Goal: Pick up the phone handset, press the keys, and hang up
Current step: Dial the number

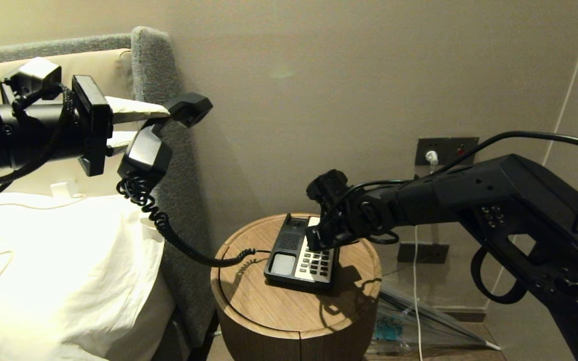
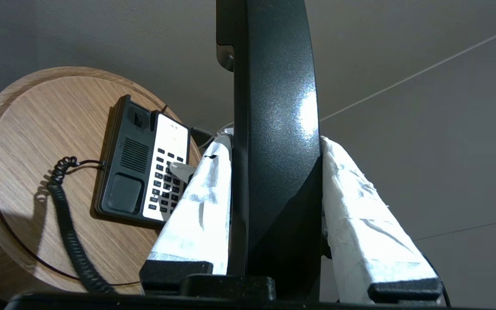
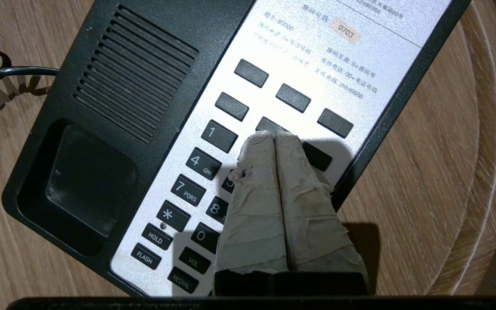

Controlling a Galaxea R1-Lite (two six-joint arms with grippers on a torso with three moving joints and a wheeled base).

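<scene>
The black phone handset [image 1: 146, 150] hangs high over the bed at the left, and its coiled cord [image 1: 168, 230] trails down to the phone base [image 1: 284, 245]. My left gripper [image 1: 151, 128] is shut on the handset. In the left wrist view its white-wrapped fingers [image 2: 196, 215] clamp both sides of the handset [image 2: 274, 86]. My right gripper [image 3: 274, 135] is shut, taped tips together, pointing down onto the keys [image 3: 207, 168] in the number row beside key 1. The key under the tips is hidden. In the head view the right gripper [image 1: 316, 240] stands over the cream faceplate.
The phone sits on a round wooden bedside table [image 1: 279, 301] with a raised rim. A white pillow [image 1: 43, 260] and grey headboard [image 1: 151, 60] lie to the left. A wall socket panel [image 1: 447, 150] and a hanging white cable [image 1: 416, 281] are behind my right arm.
</scene>
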